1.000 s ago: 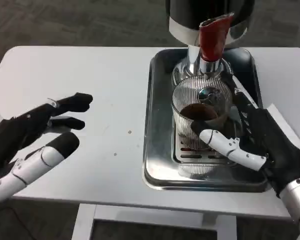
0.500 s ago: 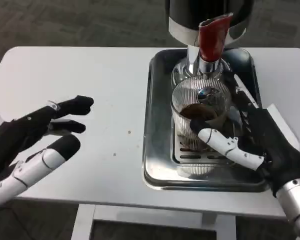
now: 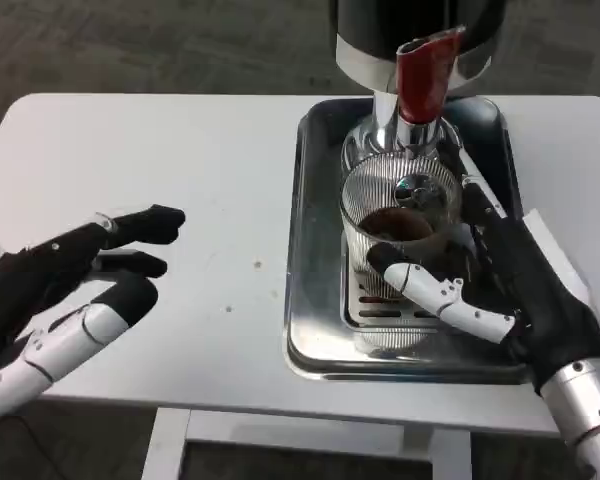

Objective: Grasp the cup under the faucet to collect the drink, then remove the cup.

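— Two robot hands over a white table (image 3: 230,150); what is each doing?

— Right robot hand (image 3: 500,290) wraps a ribbed glass cup (image 3: 398,225), thumb across the near side, other fingers along the far right side. Left robot hand (image 3: 70,290) hovers over the table's near left corner, fingers apart, holding nothing.

— Where does the cup stand?

— On the slotted grate (image 3: 380,310) inside a steel tray (image 3: 310,250) toward the table's far right edge, directly beneath the chrome faucet (image 3: 398,125) with its red lever (image 3: 422,75). Dark drink fills part of the cup.

— And behind it?

— The dispenser's black-and-silver body (image 3: 420,25) rises at the table's far edge.
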### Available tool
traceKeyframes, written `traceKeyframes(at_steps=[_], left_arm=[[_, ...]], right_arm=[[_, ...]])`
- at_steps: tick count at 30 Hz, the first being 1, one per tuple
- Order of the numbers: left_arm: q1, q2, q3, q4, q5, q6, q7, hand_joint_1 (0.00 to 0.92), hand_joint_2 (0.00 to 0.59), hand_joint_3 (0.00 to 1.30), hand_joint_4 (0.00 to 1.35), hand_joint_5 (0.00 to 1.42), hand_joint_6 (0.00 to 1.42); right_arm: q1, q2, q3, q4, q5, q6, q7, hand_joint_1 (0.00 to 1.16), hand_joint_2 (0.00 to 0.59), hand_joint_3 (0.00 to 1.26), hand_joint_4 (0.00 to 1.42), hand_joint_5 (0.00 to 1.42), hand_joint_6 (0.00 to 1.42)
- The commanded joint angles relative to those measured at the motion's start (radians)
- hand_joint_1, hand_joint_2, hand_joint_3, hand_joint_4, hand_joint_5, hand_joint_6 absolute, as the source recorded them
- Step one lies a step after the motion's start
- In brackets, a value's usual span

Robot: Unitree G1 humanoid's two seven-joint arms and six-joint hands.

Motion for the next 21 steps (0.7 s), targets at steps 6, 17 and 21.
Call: traceKeyframes(at_steps=[6, 17, 21], left_arm=[[0.027, 0.002, 0.013, -0.014, -0.004, 0.014, 0.002, 0.087, 0.157, 0.29, 0.25, 0.34, 0.28], [0.029, 0.011, 0.008, 0.001, 0.0, 0.018, -0.008, 0.08, 0.158, 0.29, 0.26, 0.34, 0.28], [0.028, 0.014, 0.01, 0.011, -0.001, 0.021, -0.011, 0.08, 0.158, 0.29, 0.26, 0.34, 0.28]], right_arm=[[0.024, 0.017, 0.028, 0.027, -0.003, -0.01, 0.014, 0.57, 0.215, 0.0, 0.0, 0.11, 0.23], [0.008, 0.051, 0.041, 0.079, -0.004, -0.067, -0.018, 0.58, 0.211, 0.0, 0.0, 0.11, 0.24], [0.005, 0.063, 0.037, 0.098, 0.0, -0.086, -0.028, 0.59, 0.211, 0.0, 0.0, 0.1, 0.23]])
